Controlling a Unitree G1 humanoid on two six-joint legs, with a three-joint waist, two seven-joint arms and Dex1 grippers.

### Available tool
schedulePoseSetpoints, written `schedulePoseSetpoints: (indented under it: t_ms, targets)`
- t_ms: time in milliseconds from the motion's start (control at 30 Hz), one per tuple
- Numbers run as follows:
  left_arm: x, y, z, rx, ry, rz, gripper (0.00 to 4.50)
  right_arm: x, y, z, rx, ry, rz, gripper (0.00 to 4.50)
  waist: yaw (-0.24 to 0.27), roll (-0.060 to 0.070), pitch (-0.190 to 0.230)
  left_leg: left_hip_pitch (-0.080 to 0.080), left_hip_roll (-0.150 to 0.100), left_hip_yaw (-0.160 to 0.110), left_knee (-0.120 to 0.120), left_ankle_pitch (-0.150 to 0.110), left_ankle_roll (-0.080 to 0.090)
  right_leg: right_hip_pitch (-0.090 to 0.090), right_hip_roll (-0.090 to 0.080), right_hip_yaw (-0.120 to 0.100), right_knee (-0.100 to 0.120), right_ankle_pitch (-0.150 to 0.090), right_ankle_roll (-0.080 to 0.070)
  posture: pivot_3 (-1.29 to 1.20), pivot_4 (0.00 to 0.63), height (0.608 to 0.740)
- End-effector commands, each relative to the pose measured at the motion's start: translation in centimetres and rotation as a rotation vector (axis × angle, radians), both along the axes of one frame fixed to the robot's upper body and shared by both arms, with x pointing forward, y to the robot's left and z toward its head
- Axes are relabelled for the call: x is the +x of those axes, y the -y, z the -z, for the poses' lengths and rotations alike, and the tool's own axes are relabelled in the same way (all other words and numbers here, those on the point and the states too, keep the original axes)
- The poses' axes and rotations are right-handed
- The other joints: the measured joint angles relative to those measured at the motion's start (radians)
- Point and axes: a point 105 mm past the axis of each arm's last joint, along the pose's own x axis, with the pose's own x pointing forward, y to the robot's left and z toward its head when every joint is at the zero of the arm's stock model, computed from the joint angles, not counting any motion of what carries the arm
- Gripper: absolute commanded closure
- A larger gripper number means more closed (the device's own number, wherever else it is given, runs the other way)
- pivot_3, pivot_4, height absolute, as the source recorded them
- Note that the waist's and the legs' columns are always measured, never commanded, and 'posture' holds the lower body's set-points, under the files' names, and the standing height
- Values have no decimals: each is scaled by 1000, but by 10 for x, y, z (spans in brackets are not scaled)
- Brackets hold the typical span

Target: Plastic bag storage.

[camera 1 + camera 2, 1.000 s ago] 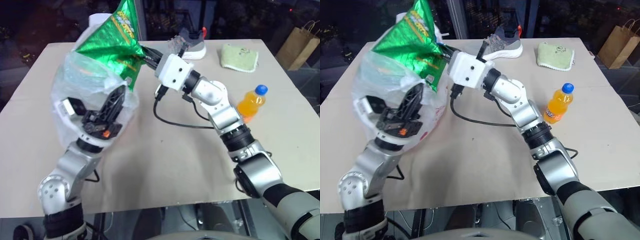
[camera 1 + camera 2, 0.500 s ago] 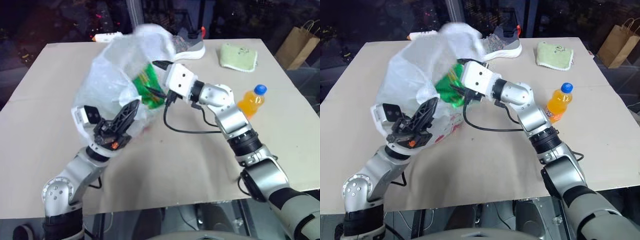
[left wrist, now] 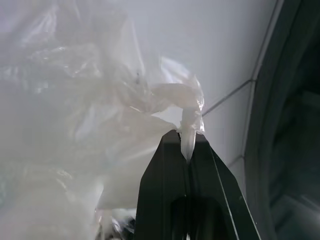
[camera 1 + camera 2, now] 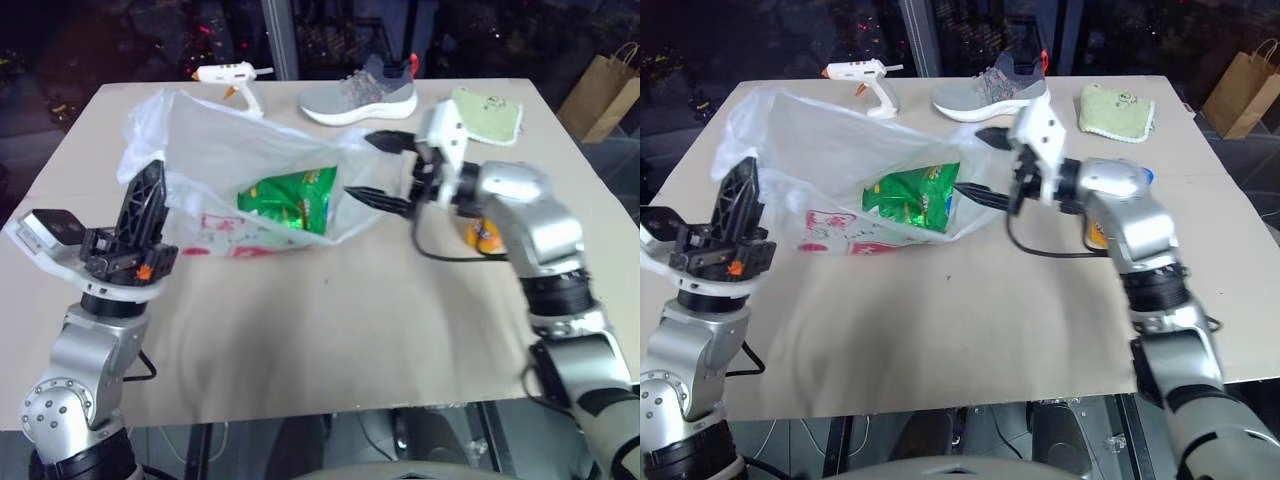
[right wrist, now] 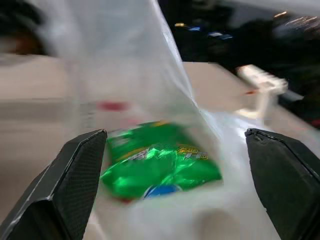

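At the near left, the left gripper (image 4: 140,215) is clamped on a twisted bit of the plastic bag (image 4: 240,165), its two black fingers pressed together with a white strip of film pinched between them, as the left wrist view shows close up. From there the bag stretches right and away across the brown table (image 4: 330,340), held up off the left half with its mouth open. Red print shows on its near side. Through the open mouth a green snack packet (image 4: 290,198) is visible inside, about mid-table. Just right of the bag's right edge the right gripper (image 4: 385,170) points left with its jaws spread wide and nothing between them; one finger sits near the bag's corner. Behind that arm an orange drink bottle (image 4: 485,235) is partly hidden. Farther back lie a white glue gun (image 4: 235,78) at far left, a grey sneaker (image 4: 360,95) in the middle and a pale green cloth (image 4: 490,108) at far right. Beyond the table's right corner stands a brown paper bag (image 4: 605,90)
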Motion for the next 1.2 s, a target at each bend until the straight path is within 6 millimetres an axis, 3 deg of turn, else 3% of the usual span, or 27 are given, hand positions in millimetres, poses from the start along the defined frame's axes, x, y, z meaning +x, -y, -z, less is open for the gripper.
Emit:
schedulePoseSetpoints:
  t_ms: [33, 233, 367, 467, 600, 733, 1033, 1133, 1200]
  targets:
    - [-1, 12, -7, 12, 21, 46, 4500, -6, 25, -37, 87, 57, 49, 11, -2, 0, 0, 0, 0, 0, 0, 0, 0, 0, 0, 0, 0, 0, 0, 0, 150, 740]
    - [3, 26, -9, -2, 22, 86, 4500, 12, 84, -48, 88, 87, 314, 11, -3, -1, 0, 0, 0, 1, 0, 0, 0, 0, 0, 1, 0, 0, 0, 0, 150, 740]
    - [4, 39, -11, -14, 12, 116, 4500, 28, 163, -19, -46, 39, 655, 11, 18, -1, 0, -2, 0, 0, 0, 0, 0, 1, 0, 0, -4, 0, 0, 0, 150, 740]
    - [4, 43, -9, -17, -3, 116, 4500, 25, 191, 3, -78, -55, 753, 11, 14, -1, 0, -4, 0, 1, 0, 0, 0, 0, -1, 0, -7, 0, 1, 0, 150, 740]
    - [4, 43, -6, -11, -22, 110, 4500, 11, 185, 33, -46, -209, 693, 11, 8, 0, 0, -3, 0, 2, -1, 0, 0, -1, 0, 1, -7, 0, 1, 0, 150, 740]
    - [4, 45, -4, 6, -33, 121, 4500, 16, 178, 53, -3, -267, 708, 11, 9, 0, 0, -1, 1, 2, -1, 0, 0, 0, 1, 2, -6, 0, 1, 0, 150, 740]
    - [3, 46, -4, 24, -45, 113, 4500, 33, 171, 72, 61, -304, 745, 11, 14, 0, 0, -1, 0, 1, 2, 0, 0, 2, 1, 2, -6, 0, 1, 0, 150, 740]
    - [0, 43, -3, 26, -46, 102, 4500, 32, 170, 71, 69, -295, 740, 855, 14, 0, 0, -1, 0, 1, 2, 0, 0, 2, 1, 2, -6, 0, 1, 0, 150, 740]
    - [-1, 42, -3, 28, -46, 96, 4500, 32, 171, 67, 76, -280, 742, 1727, 14, 0, 0, -2, 0, 1, 1, 0, 0, 2, 1, 2, -6, 0, 1, 0, 150, 740]
